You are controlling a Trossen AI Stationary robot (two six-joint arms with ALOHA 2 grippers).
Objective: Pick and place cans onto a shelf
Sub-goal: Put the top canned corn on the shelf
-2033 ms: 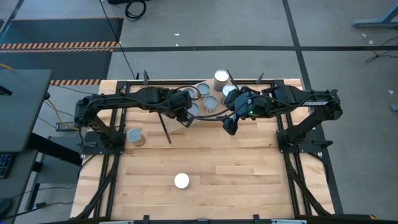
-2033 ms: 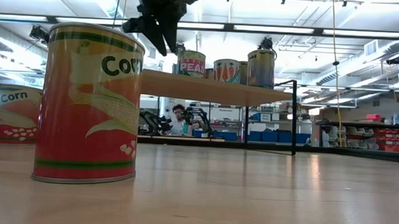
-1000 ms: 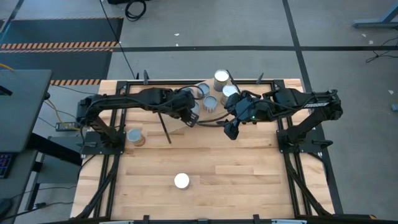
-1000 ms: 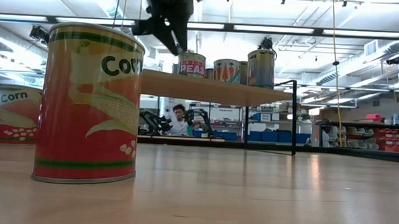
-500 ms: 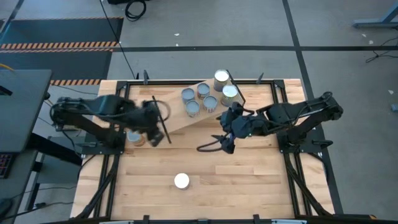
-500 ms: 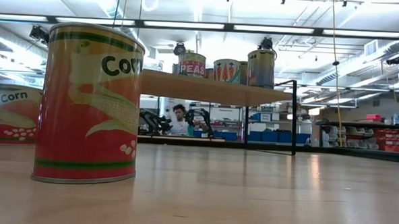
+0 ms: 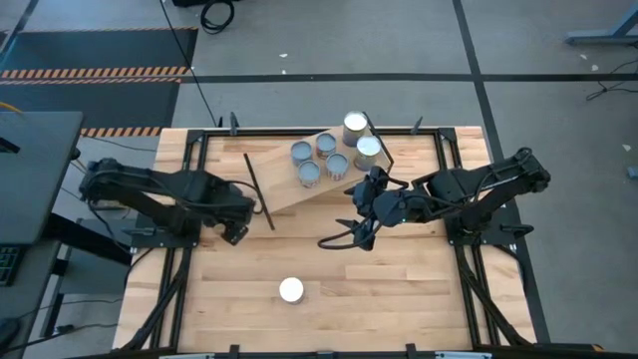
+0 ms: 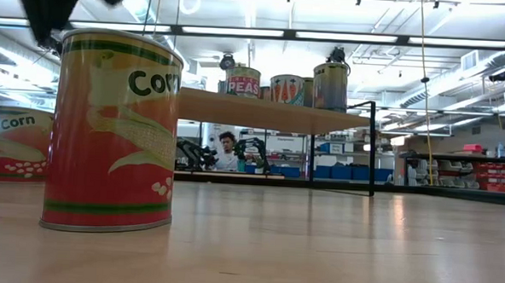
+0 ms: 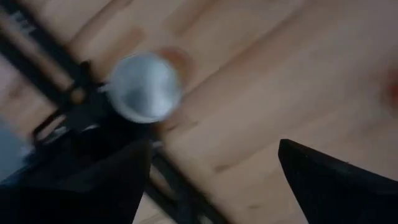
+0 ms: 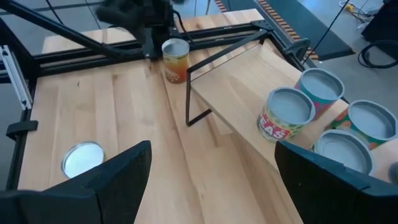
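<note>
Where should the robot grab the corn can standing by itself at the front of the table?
Probably around its round sides, coming straight down from above. The corn can stands upright on the table with its flat top facing up and bare wood all around it, so open fingers could likely slip down on two opposite sides and squeeze its middle.

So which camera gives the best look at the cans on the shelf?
The high view: all six cans on the shelf, tops clear. Low view shows three labels side-on; right wrist shows four close up; left wrist shows none.
</note>
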